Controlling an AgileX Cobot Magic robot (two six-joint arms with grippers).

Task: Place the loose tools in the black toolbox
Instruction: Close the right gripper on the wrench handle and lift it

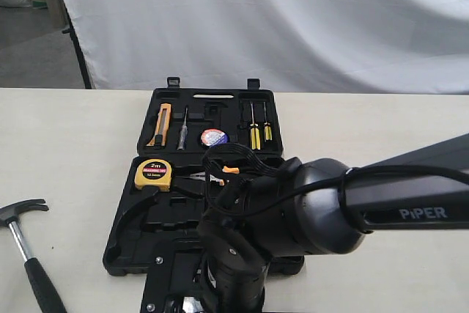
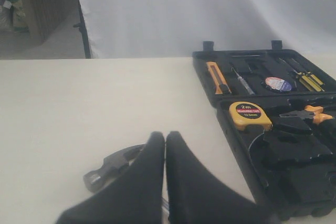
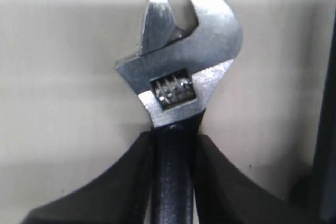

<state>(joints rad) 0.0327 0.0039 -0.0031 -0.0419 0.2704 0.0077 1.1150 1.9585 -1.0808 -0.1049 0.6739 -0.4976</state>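
Wrench, stiff, smooth steel and probably head-heavy, is being clenched by the right end effector on its black handle, the head jutting just beyond it.

Exterior: raised, near side, facing far over black toolbox. Left wrist: low, left, shares black toolbox. Right wrist: close on wrench.

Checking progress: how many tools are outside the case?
2. The claw hammer lies on the table left of the black toolbox; the adjustable wrench is clamped in the right gripper. The right arm blocks the near table, so others may be hidden.
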